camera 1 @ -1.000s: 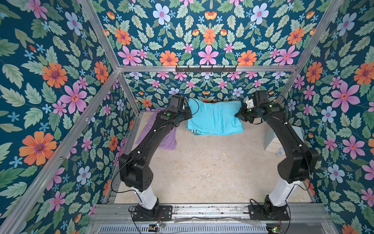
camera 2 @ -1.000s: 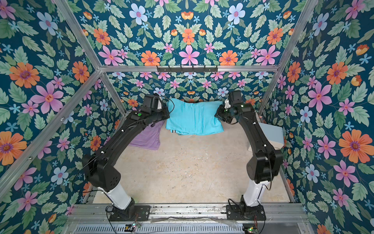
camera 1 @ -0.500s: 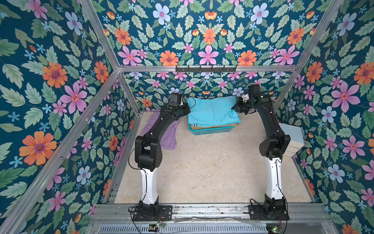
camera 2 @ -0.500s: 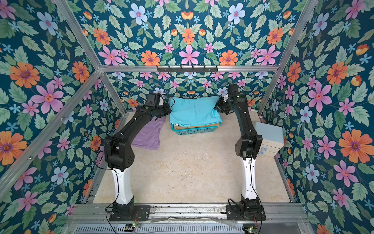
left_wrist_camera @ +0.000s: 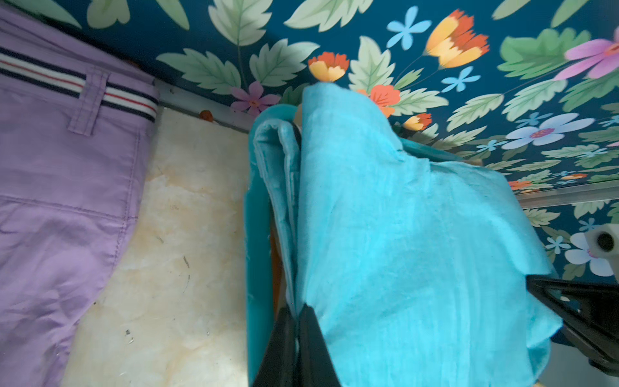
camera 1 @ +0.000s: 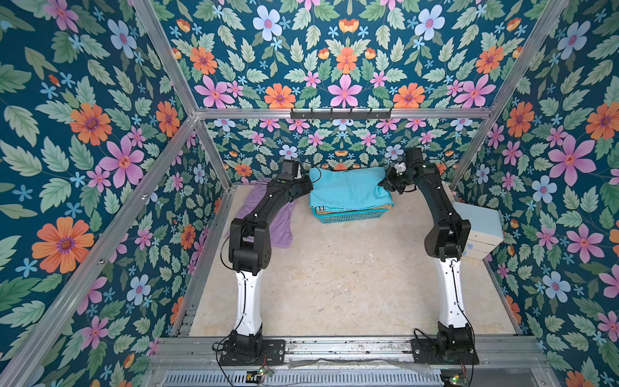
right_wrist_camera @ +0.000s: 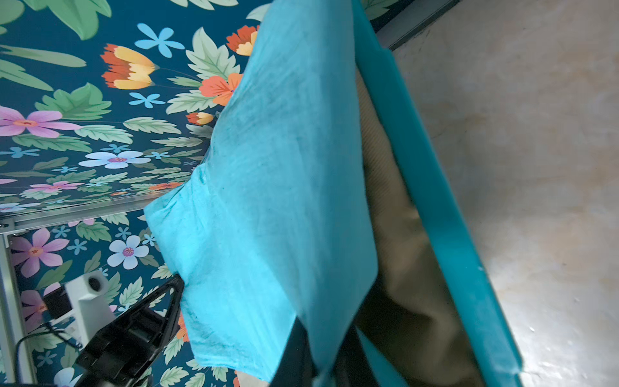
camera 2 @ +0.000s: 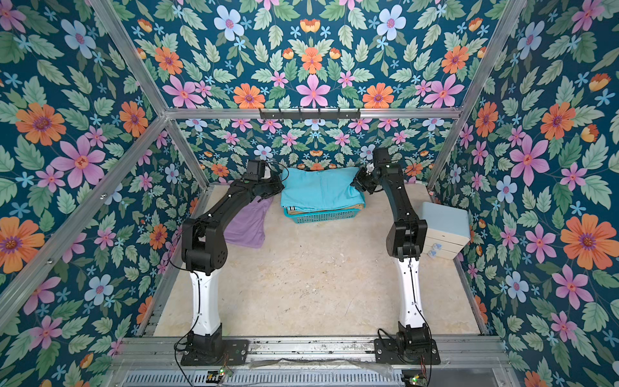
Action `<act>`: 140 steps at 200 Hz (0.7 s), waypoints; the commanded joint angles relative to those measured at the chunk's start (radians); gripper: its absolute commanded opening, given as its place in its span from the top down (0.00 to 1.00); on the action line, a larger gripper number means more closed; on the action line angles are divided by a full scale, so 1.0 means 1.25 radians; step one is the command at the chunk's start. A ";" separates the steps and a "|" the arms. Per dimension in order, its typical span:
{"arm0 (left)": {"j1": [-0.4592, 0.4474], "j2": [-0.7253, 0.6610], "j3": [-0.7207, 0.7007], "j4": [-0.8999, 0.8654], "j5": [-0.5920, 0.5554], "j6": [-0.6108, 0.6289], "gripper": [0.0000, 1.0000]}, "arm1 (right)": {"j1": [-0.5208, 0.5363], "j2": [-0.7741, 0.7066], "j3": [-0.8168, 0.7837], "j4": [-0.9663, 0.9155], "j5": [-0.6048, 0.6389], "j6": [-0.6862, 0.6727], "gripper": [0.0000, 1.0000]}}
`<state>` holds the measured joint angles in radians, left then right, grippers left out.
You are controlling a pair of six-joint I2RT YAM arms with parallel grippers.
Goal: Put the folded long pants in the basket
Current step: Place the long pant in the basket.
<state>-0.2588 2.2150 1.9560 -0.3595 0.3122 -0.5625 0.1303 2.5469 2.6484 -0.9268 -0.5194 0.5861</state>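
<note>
The turquoise pants (camera 1: 348, 191) cover nearly the whole basket (camera 1: 348, 218). In both top views only its front mesh wall shows, and its inside is hidden. The khaki pants (camera 1: 355, 210) appear only as a thin edge beneath. The left arm (camera 1: 264, 211) hides part of the lilac pants (camera 1: 284, 231), which the left wrist view also cuts off at its edge. The wrist views cut off the fingers of the left gripper (left_wrist_camera: 296, 321) and the right gripper (right_wrist_camera: 323, 351).

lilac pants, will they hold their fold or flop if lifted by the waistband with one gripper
Probably floppy: the lilac pants lie thin and wrinkled on the table, and the turquoise pants drape limply over the basket. Likely light, being thin cloth. A single grip at the striped waistband would probably let the fold fall open.
</note>
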 commanded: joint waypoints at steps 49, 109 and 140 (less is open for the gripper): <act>0.005 0.027 -0.012 0.036 0.016 -0.011 1.00 | -0.011 0.013 -0.003 0.036 0.031 0.006 1.00; 0.005 -0.010 -0.044 0.047 0.046 -0.027 1.00 | -0.021 -0.011 -0.009 0.037 0.015 0.015 1.00; 0.005 -0.008 -0.045 0.051 0.053 -0.030 1.00 | -0.022 -0.026 -0.055 0.074 0.006 0.031 1.00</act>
<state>-0.2543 2.2024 1.8950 -0.3000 0.3702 -0.5964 0.1139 2.5381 2.6186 -0.9096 -0.5392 0.5911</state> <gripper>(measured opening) 0.091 0.104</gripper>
